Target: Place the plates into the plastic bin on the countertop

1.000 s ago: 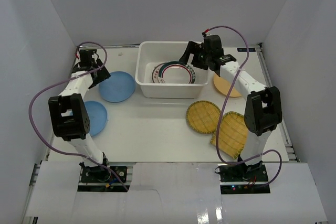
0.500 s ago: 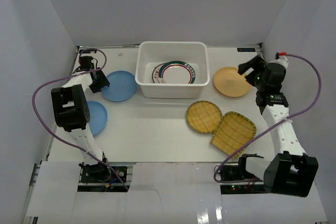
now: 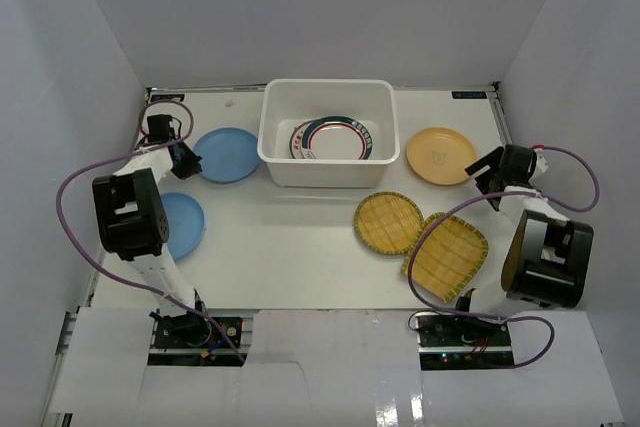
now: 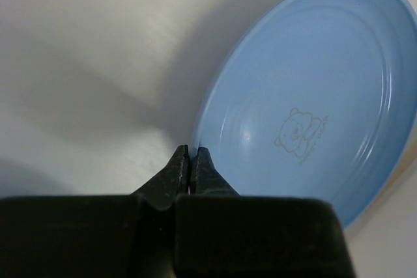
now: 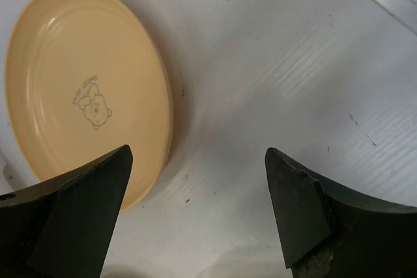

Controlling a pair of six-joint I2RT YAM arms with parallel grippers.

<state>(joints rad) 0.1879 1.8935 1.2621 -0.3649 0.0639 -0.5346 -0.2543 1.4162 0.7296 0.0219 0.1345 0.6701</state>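
Left fingers (image 4: pixel 180 168): pinching blue plate (image 4: pixel 306 96) rim; I lift it. Right fingers (image 5: pixel 78 206): open beside tan plate (image 5: pixel 85 96); I straddle rim.

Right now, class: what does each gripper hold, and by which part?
The left gripper pinches the blue plate by its rim; the right gripper, open beside the tan plate, holds nothing.

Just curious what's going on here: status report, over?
Left gripper shut on blue plate rim. Right gripper open beside tan plate. Bin holds two plates.
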